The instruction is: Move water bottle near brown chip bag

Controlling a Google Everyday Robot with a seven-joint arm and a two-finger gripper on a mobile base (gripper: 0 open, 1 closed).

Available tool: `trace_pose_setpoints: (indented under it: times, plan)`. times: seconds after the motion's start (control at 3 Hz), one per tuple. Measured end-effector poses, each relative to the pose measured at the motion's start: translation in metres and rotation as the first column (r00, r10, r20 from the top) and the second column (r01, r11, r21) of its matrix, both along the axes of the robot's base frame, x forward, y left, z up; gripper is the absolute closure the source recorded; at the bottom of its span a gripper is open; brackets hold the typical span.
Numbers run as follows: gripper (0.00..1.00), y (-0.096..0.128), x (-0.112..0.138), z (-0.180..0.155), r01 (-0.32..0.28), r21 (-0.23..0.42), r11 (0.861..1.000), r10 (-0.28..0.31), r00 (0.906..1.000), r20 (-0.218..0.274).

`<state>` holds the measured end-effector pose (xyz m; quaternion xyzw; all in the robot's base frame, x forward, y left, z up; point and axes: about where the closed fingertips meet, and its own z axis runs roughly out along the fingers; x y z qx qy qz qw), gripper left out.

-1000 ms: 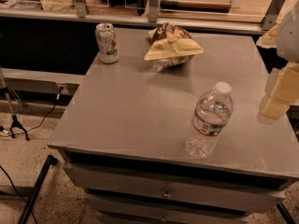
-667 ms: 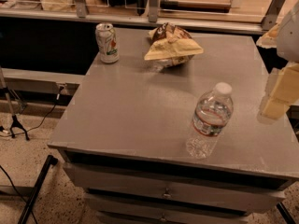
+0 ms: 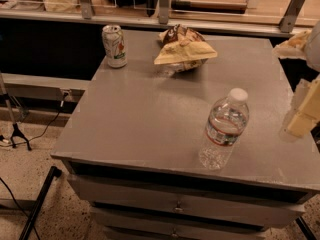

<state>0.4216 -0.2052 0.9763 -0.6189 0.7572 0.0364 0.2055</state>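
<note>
The water bottle (image 3: 224, 129) stands upright near the front right of the grey table top (image 3: 140, 119). It is clear ribbed plastic with a white cap and a white label with a red band. The brown chip bag (image 3: 183, 50) lies at the back middle of the table, dark brown with a tan-yellow front. My gripper (image 3: 305, 111) is a pale blurred shape at the right edge of the view, to the right of the bottle and apart from it.
A white-green soda can (image 3: 114, 46) stands at the back left corner of the table. The table has drawers below its front edge. A counter with metal posts runs behind it. Cables and a black stand leg lie on the floor at the left.
</note>
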Motion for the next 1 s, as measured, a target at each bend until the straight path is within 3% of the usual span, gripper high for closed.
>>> trace_pose_setpoints:
  times: [0.33, 0.67, 1.0]
  plan:
    - [0.0, 0.022, -0.024, 0.005, -0.083, 0.148, 0.985, 0.084, 0.9964, 0.0]
    - [0.0, 0.048, -0.038, 0.006, -0.149, 0.274, 0.95, 0.156, 0.9877, -0.005]
    - [0.0, 0.093, -0.044, -0.001, -0.213, 0.338, 0.917, 0.225, 0.9743, 0.001]
